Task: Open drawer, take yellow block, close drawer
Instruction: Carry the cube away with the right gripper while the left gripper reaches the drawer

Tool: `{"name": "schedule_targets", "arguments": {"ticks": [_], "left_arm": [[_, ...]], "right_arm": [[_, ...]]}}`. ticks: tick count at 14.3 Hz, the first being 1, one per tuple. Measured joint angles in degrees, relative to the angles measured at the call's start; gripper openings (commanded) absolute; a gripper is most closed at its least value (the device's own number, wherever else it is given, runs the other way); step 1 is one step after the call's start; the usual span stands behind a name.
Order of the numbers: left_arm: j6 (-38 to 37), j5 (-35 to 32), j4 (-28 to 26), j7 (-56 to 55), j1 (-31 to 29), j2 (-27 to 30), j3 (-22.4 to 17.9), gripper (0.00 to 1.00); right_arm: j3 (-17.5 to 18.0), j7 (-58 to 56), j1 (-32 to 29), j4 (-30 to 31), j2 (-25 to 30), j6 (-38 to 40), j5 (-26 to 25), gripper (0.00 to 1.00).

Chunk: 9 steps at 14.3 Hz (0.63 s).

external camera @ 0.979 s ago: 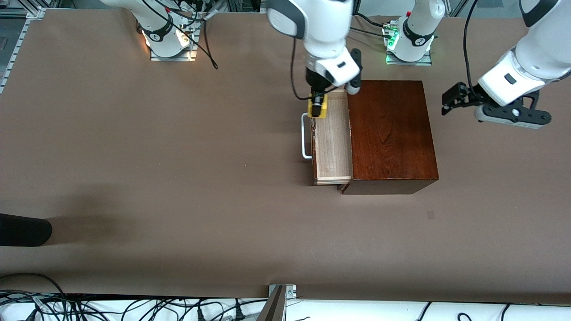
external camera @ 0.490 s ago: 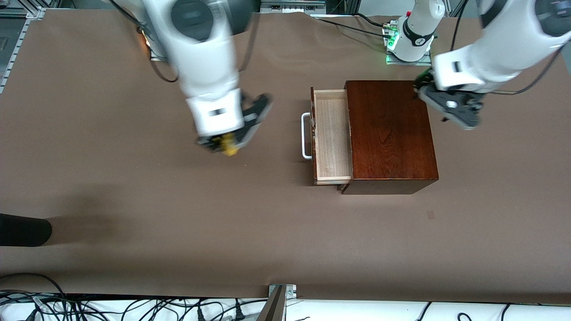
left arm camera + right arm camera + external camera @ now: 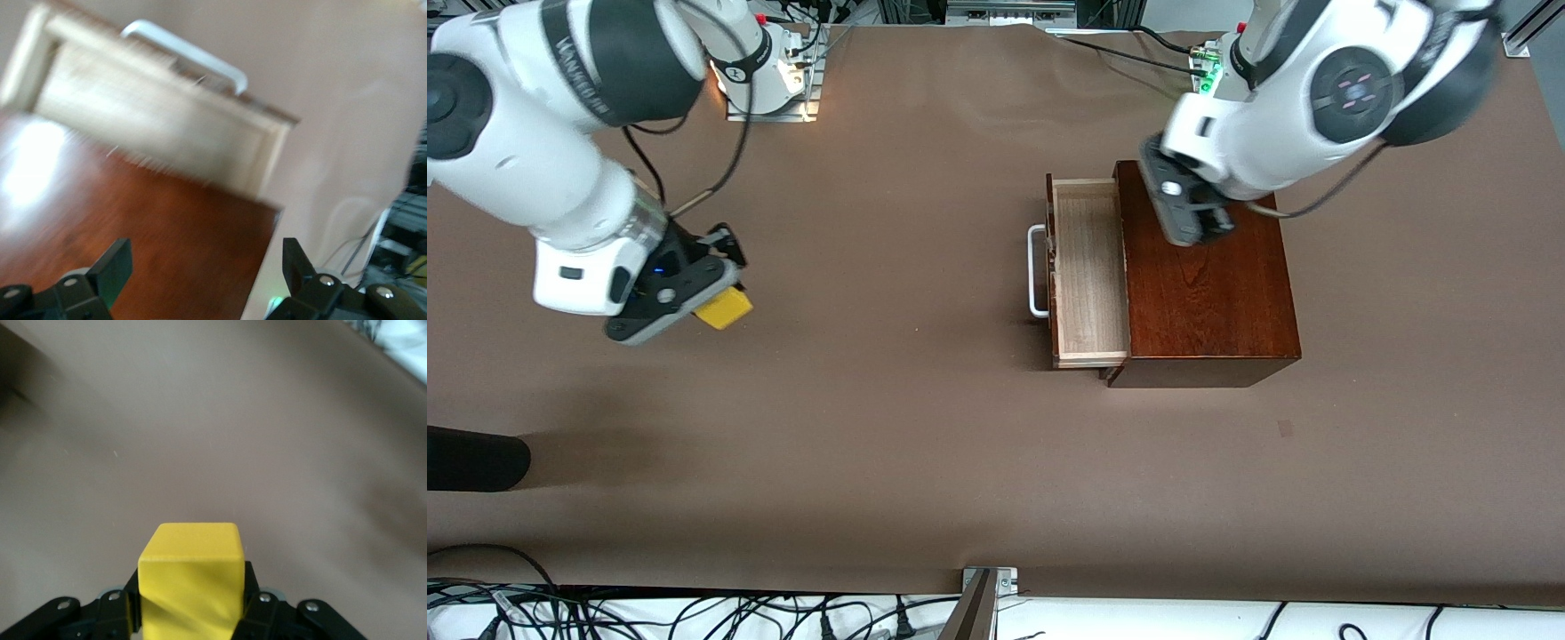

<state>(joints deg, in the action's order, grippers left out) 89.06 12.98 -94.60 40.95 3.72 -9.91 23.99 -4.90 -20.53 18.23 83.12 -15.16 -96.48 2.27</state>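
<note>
Holding the yellow block (image 3: 724,308) between its closed fingers, the right gripper (image 3: 713,307) hangs over bare table (image 3: 889,427) toward the right arm's end, well apart from the wooden box (image 3: 1208,276). In the right wrist view the cube (image 3: 190,580) sits squarely clamped, with only brown tabletop under it.

Judging by that, the block is out, and closing is what remains. The drawer (image 3: 1087,271) stands pulled out of the box, its pale inside empty. Its white bar handle (image 3: 1036,271) is on the front, which faces the right arm's end.

The left gripper (image 3: 1199,229) is over the box top, fingers spread wide and holding nothing, as the left wrist view (image 3: 203,267) shows. From it the drawer front lies at about nine o'clock in the front view, with the handle's long axis running twelve to six. The drawer must travel toward three o'clock to shut, so the left arm, much the nearer, looks best placed to push.
</note>
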Motion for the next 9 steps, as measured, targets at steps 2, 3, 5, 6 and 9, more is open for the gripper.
{"name": "schedule_targets", "arguments": {"ticks": [2, 3, 5, 6, 9], "left_arm": [[0.1, 1.6, 3.1, 0.0, 3.3, -4.2, 0.1, 1.0], [0.3, 1.7, 5.2, 0.0, 5.1, -6.9, 0.1, 1.0], [1.1, 0.5, 9.5, 0.2, 9.3, -13.1, 0.0, 1.0], [2.3, -1.8, 12.0, 0.4, 11.5, -16.5, 0.0, 1.0], [8.8, -7.5, 18.0, 1.2, 17.8, -24.9, 0.1, 1.0]], "right_arm": [[0.2, 3.2, -2.2, 7.4, 1.8, -2.9, 0.0, 0.0], [0.2, 5.1, -2.8, 10.4, 2.0, -4.9, 0.0, 0.0], [0.4, 7.7, -3.5, 16.7, 1.7, -10.4, 0.0, 0.0], [0.4, 8.6, -3.9, 19.7, 1.3, -14.1, 0.0, 0.0], [0.5, 10.7, -5.2, 26.9, -2.0, -25.5, 0.0, 0.0]]}}
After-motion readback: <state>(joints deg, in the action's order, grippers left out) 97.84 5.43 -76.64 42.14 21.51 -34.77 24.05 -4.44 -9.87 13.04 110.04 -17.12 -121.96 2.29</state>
